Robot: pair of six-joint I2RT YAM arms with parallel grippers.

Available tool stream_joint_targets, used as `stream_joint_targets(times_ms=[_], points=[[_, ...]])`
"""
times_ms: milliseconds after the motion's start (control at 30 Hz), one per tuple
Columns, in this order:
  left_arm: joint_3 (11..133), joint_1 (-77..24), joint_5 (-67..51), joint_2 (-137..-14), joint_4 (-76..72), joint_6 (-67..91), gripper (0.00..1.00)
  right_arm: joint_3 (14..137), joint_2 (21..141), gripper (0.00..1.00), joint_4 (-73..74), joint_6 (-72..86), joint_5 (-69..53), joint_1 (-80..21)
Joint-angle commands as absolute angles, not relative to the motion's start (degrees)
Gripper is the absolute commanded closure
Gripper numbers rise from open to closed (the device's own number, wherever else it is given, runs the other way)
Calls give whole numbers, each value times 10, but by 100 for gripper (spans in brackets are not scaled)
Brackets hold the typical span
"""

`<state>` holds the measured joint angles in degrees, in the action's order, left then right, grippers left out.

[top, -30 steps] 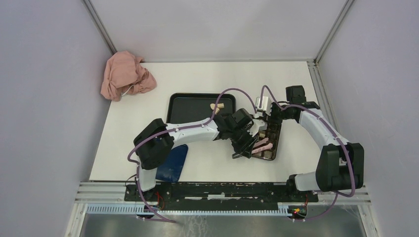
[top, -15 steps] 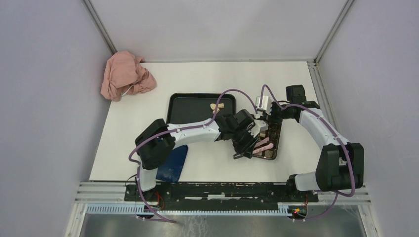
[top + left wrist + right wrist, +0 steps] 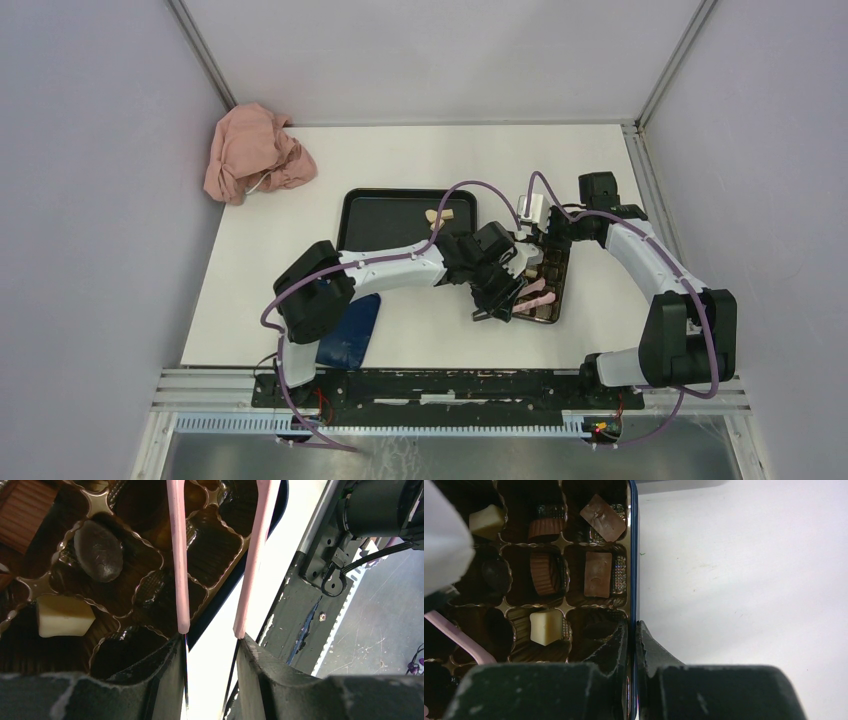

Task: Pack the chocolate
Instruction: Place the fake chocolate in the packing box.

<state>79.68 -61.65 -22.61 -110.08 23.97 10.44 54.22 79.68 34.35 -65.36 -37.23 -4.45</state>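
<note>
Left pincer (image 3: pixel 210 642): closed on the handle end of the pink tongs (image 3: pixel 177 555), one tong arm against each finger. The arms are spread with nothing seen between them, and their tips are cut off by the frame.
Right pincer (image 3: pixel 631 627): pressed together on the blue rim of the box (image 3: pixel 632 555), one finger inside and one outside.
Chocolate (image 3: pixel 598 574): tan, white and dark pieces sit in the box's brown cells (image 3: pixel 215 545). A few loose pieces (image 3: pixel 438 215) lie on the black tray (image 3: pixel 380 215), apart from the box.
Cells: some beside the tongs look unfilled; the darkest ones cannot be judged.
Step in hand: judged to be placing at the box, with the tongs over its near corner.
Next move calls for: carrying the tongs to the tray, squeezing them on one piece and bringing it to an unfilled cell while the box is held steady.
Table (image 3: pixel 400 160): white. A crumpled pink cloth (image 3: pixel 255 152) lies at the far left, and a dark blue cover (image 3: pixel 350 330) lies by the left arm's base.
Room: pale grey panels in metal framing.
</note>
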Motion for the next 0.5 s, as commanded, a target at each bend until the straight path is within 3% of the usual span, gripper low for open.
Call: stream_joint_targets(times_ms=[0,467], points=[[818,-626,-216,-1103,214,111,54,568,799,96,344,-659,-387,-54],[745,-625,-192,-1015,165,140,59,576,824,95,343,-644,-371,-50]])
